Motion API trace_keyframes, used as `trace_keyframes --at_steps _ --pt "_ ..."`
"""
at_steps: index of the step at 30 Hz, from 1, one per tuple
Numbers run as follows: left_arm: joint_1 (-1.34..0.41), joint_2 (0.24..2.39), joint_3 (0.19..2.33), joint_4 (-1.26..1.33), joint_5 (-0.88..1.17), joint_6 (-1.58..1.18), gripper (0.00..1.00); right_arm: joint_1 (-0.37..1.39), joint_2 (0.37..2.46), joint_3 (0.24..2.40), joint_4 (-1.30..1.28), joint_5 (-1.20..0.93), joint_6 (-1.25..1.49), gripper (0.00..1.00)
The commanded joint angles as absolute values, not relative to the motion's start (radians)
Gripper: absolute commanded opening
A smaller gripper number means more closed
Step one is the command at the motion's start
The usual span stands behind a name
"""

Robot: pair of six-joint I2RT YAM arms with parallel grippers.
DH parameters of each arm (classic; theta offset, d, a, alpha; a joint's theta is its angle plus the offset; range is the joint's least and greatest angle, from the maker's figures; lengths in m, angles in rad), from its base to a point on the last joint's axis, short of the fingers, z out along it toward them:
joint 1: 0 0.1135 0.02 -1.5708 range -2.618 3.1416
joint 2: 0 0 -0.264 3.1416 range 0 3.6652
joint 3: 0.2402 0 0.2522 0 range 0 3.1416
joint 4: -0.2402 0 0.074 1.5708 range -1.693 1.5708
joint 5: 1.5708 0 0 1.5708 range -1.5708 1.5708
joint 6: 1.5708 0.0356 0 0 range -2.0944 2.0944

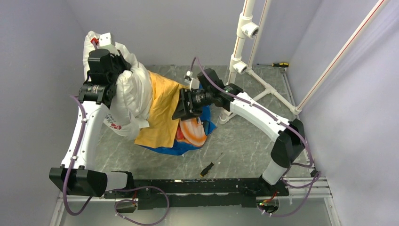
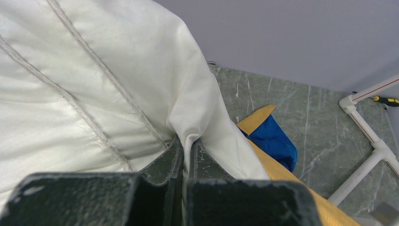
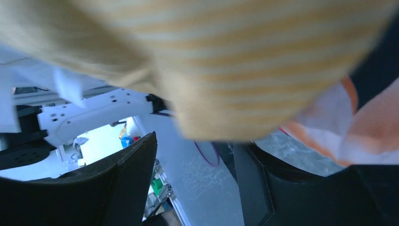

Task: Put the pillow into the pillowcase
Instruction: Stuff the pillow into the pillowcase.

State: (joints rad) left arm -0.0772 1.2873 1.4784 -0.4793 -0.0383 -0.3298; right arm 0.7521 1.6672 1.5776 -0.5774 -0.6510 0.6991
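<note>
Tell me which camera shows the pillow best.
Top external: the pillow shows nearly whole, one side covered by the pillowcase. Left wrist shows a close white fold pinched in the jaws of the left gripper. Right wrist shows blurred yellow pillowcase fabric, no clear pillow.

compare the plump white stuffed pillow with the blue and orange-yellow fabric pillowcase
The pillow is plump and white with a red logo; the pillowcase is thin, limp, orange-yellow and blue. The left gripper pinches the pillow; the open right gripper sits by the pillowcase. Both are soft fabric, overlapping.

The pillow (image 1: 134, 92) lies left of the pillowcase (image 1: 164, 113), touching it.
</note>
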Motion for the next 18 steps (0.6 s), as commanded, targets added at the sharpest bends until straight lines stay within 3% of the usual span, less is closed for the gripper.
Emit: trace_keyframes --at_steps 1,5,6,8,10,14,18 --pt "-0.098 1.318 1.422 -0.713 0.020 -0.318 0.00 0.753 1.708 1.528 -0.487 -0.721 0.687 0.64" --pt "-0.099 1.318 1.424 -0.718 0.024 -0.315 0.00 0.762 1.818 1.569 -0.321 -0.794 0.769 0.63" --pt "-0.098 1.317 1.424 -0.718 0.025 -0.314 0.00 0.767 1.834 1.590 -0.256 -0.806 0.793 0.58" --pt "-0.098 1.318 1.428 -0.720 0.030 -0.311 0.00 0.773 1.848 1.626 -0.146 -0.837 0.859 0.40" --pt "-0.098 1.321 1.429 -0.722 0.032 -0.308 0.00 0.774 1.862 1.678 -0.107 -0.880 0.919 0.01" --pt "-0.099 1.325 1.421 -0.714 0.037 -0.312 0.00 0.779 1.804 1.732 -0.131 -0.914 0.942 0.00" --pt "-0.098 1.318 1.415 -0.679 0.030 -0.305 0.00 0.767 1.717 1.695 0.295 -0.993 1.161 0.00"
